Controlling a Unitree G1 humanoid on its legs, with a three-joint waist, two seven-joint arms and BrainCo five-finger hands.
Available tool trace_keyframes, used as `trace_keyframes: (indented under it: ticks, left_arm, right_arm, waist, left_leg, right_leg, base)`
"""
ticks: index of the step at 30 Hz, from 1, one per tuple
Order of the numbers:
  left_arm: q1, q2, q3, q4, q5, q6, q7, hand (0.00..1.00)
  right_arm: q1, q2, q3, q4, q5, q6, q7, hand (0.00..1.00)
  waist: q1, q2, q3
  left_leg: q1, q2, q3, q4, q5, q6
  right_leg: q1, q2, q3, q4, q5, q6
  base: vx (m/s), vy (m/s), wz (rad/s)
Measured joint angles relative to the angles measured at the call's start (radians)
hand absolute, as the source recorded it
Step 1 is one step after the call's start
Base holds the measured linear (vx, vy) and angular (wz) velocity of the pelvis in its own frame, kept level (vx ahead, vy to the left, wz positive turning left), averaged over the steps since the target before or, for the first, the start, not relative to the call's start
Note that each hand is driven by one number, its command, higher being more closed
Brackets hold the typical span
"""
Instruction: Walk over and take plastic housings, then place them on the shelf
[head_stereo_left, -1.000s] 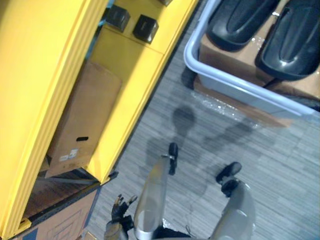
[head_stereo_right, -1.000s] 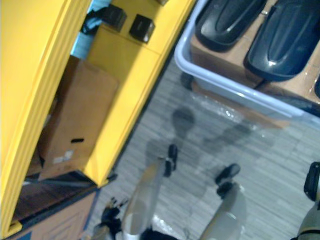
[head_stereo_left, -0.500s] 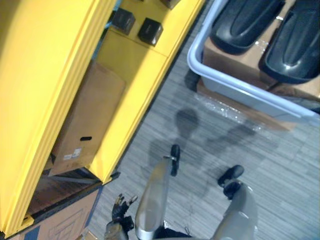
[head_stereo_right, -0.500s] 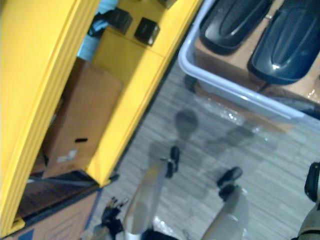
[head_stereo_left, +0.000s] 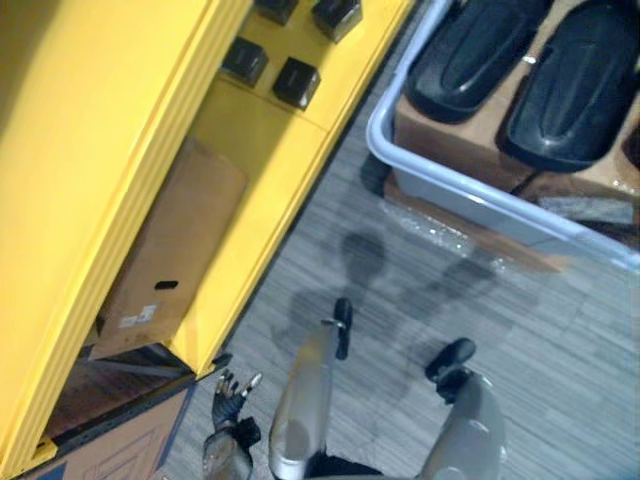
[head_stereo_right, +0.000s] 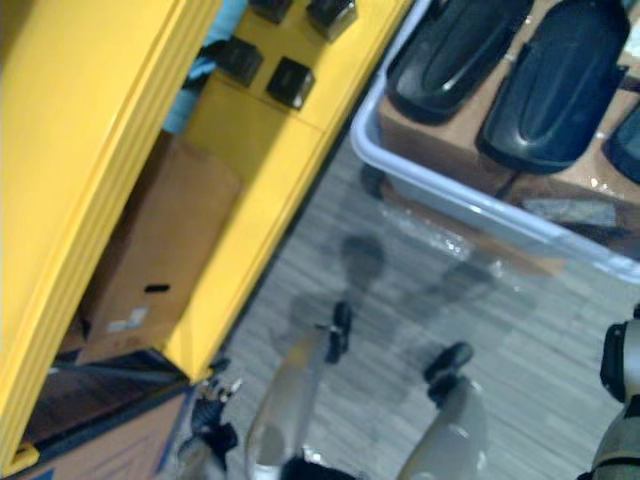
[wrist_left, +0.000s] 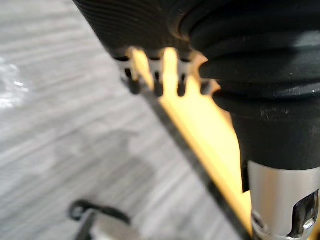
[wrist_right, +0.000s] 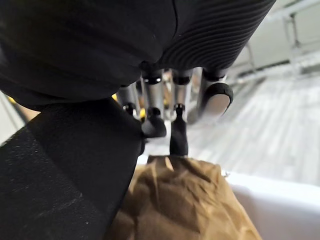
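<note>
The light grey-blue plastic tub (head_stereo_left: 470, 200), with its rounded rim and smooth walls, stands on the floor to the right of the tall yellow metal shelf (head_stereo_left: 270, 190). Inside the tub we see the long, glossy black plastic housings (head_stereo_left: 470, 55) lying side by side on a flat brown cardboard sheet (head_stereo_left: 440, 125). They are smooth, rounded shells with a shallow groove down the middle. None of them is on the shelf, but one is in our right hand.

On the shelf's yellow board sit several small black boxes (head_stereo_left: 297, 82), square and hard-edged, set in a loose row. On the same level stands a plain brown cardboard carton (head_stereo_left: 170, 240) with a slot handle and a pale label.

Between the shelf and the tub runs the grey, finely striped carpet floor (head_stereo_left: 540, 340).

Our left hand (head_stereo_left: 228, 392) hangs just beside the shelf's near corner, fingers spread and relaxed, holding nothing. Our right hand (wrist_right: 155, 100), on the side far from the shelf, has its fingers closed on a housing above crumpled brown paper (wrist_right: 180, 200) that lies against a smooth white rim (wrist_right: 280, 200).
</note>
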Motion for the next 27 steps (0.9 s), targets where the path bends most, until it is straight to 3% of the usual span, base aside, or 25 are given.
trace_keyframes:
  ticks: [2, 6, 9, 12, 17, 22, 24, 27]
  left_arm:
    - [-0.002, 0.003, 0.027, -0.058, -0.03, -0.028, 0.058, 0.0]
    - [-0.002, 0.025, 0.073, -0.231, -0.015, -0.042, 0.17, 0.0]
    - [-0.001, 0.076, 0.116, -0.45, 0.04, -0.049, 0.254, 0.0]
    - [0.005, 0.084, 0.143, -0.628, 0.109, -0.044, 0.292, 0.0]
    - [0.015, 0.085, 0.141, -0.844, 0.194, -0.006, 0.29, 0.0]
    - [-0.036, 0.118, 0.062, -0.937, 0.22, 0.102, 0.186, 0.0]
    - [-0.075, 0.124, 0.017, -0.947, 0.22, 0.159, 0.131, 0.0]
    - [-0.163, 0.154, -0.062, -0.941, 0.191, 0.291, 0.058, 0.0]
  right_arm:
    - [0.0, 0.019, 0.0, -0.058, -0.02, -0.001, -0.026, 1.0]
    - [0.014, 0.042, -0.005, -0.142, -0.078, -0.009, -0.072, 1.0]
    - [0.093, 0.096, -0.071, -0.223, -0.087, -0.015, -0.098, 1.0]
    - [0.175, 0.141, -0.143, -0.301, -0.095, -0.014, -0.124, 1.0]
    - [0.289, 0.188, -0.18, -0.539, -0.173, -0.016, -0.133, 1.0]
    - [0.419, 0.303, -0.173, -0.728, -0.339, -0.051, -0.107, 1.0]
    - [0.428, 0.327, -0.154, -0.739, -0.403, -0.097, -0.091, 1.0]
    - [0.427, 0.373, -0.093, -0.815, -0.507, -0.19, -0.057, 1.0]
  waist:
    - [-0.01, -0.026, 0.016]
    - [-0.013, -0.067, 0.018]
    - [-0.014, -0.126, 0.017]
    - [-0.015, -0.163, 0.012]
    - [-0.036, -0.193, -0.007]
    - [-0.047, -0.226, -0.11]
    - [-0.053, -0.229, -0.149]
    - [-0.067, -0.228, -0.196]
  left_leg:
    - [0.036, 0.007, -0.005, -0.021, 0.006, -0.01]
    - [0.082, 0.016, -0.014, -0.07, 0.028, -0.024]
    - [0.158, 0.013, -0.027, -0.154, 0.066, -0.04]
    - [0.232, 0.013, -0.033, -0.224, 0.089, -0.05]
    - [0.349, 0.01, -0.01, -0.319, 0.112, -0.06]
    - [0.446, 0.009, 0.027, -0.384, 0.112, -0.061]
    - [0.48, 0.0, 0.044, -0.404, 0.112, -0.061]
    - [0.545, -0.005, 0.085, -0.447, 0.112, -0.061]
  right_leg:
    - [0.037, 0.013, -0.006, -0.017, -0.001, -0.002]
    - [0.089, 0.033, -0.03, -0.056, 0.003, -0.007]
    - [0.163, 0.051, -0.062, -0.111, 0.006, -0.01]
    - [0.236, 0.066, -0.083, -0.166, 0.013, -0.01]
    - [0.335, 0.088, -0.086, -0.251, 0.036, -0.003]
    - [0.426, 0.11, -0.081, -0.356, 0.076, 0.01]
    - [0.46, 0.112, -0.078, -0.394, 0.09, 0.019]
    - [0.503, 0.123, -0.05, -0.455, 0.131, 0.02]
  base:
    - [0.0, 0.0, 0.0]
    - [0.01, -0.037, 0.08]
    - [0.03, -0.066, 0.18]
    - [0.06, -0.061, 0.15]
    - [0.06, -0.021, -0.04]
    - [0.09, 0.009, -0.11]
    - [0.08, 0.033, -0.14]
    - [0.04, 0.034, -0.28]
